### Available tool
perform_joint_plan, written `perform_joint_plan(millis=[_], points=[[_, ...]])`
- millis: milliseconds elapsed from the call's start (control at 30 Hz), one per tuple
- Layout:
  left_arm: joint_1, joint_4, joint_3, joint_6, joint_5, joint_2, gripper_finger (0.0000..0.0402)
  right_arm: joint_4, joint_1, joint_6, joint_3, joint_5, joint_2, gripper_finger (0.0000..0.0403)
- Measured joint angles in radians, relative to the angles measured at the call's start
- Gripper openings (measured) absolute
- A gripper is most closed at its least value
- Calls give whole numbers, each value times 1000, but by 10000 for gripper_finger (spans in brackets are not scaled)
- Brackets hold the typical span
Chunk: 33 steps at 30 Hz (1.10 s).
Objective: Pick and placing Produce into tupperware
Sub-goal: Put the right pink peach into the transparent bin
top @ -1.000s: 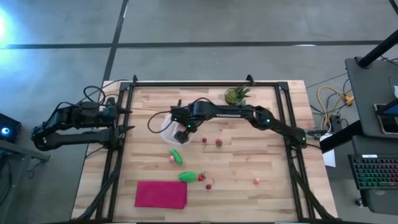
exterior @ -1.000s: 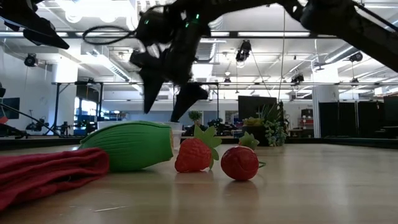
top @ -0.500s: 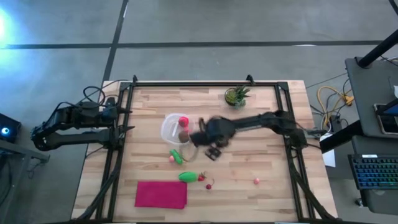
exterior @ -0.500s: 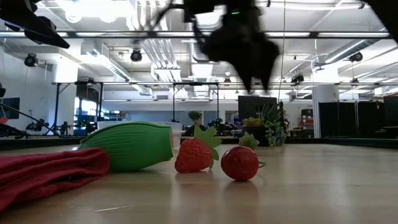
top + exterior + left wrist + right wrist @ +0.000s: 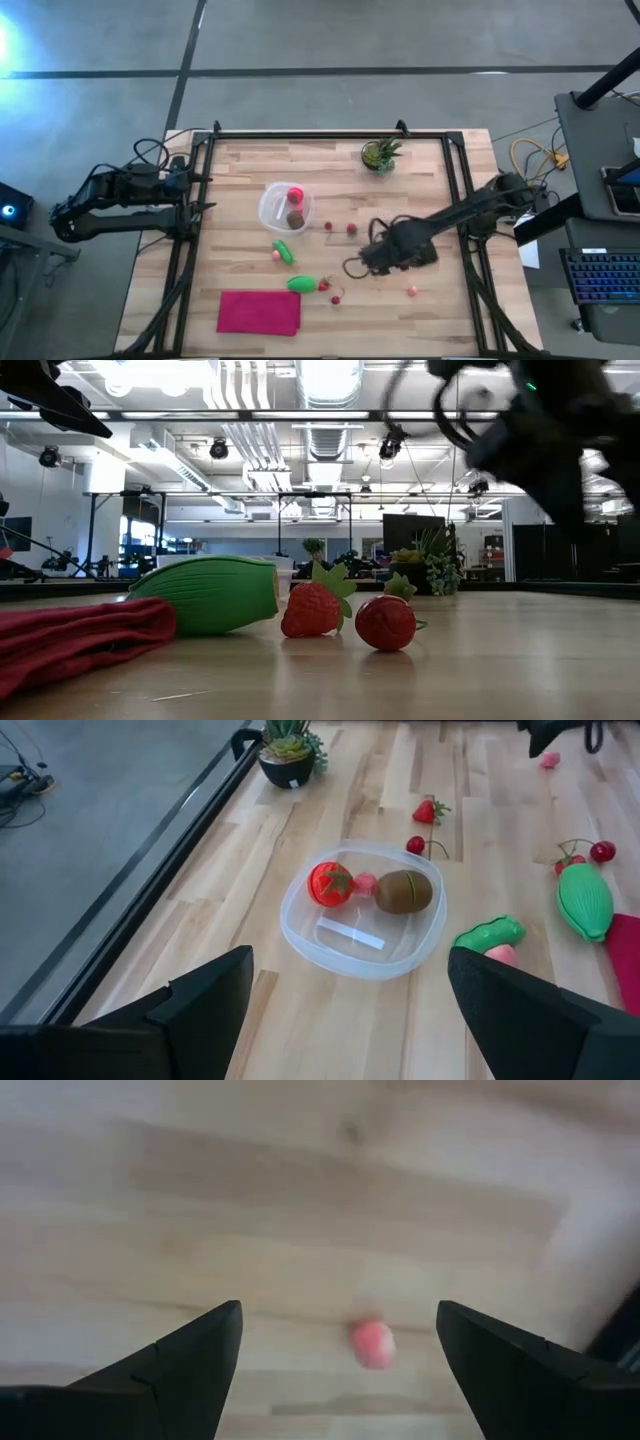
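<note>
Tupperware [image 5: 362, 910]: clear, rounded-square, low rim; holds red tomato-like piece [image 5: 329, 883], brown kiwi lump [image 5: 402, 891]. Right pincer [image 5: 335, 1370] spread, empty, above pink berry [image 5: 372, 1343] on bench [image 5: 440, 210]. Left pincer [image 5: 345, 1010] spread, over the bench's left side.

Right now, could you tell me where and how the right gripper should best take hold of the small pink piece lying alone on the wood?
Probably from straight above, fingers either side of its middle: the small pink piece is round, lies alone, and the right gripper is open.

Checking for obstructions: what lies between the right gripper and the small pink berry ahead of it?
Only bare wood. The right wrist view shows the pink berry beyond the open right gripper, nothing on the table between.
</note>
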Motion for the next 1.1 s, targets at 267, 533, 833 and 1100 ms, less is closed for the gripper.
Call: perform_joint_plan(millis=[267,533,833,1100], points=[[0,0,0,-5,0,0,319,204,130,317,-159,-41,-34,327],[0,0,0,-5,0,0,319,304,216,514,-244,-32,-40,326],[0,0,0,-6,0,0,319,372,226,541,-291,-7,-44,325],[0,0,0,-6,0,0,319,393,226,527,-296,4,-45,237]])
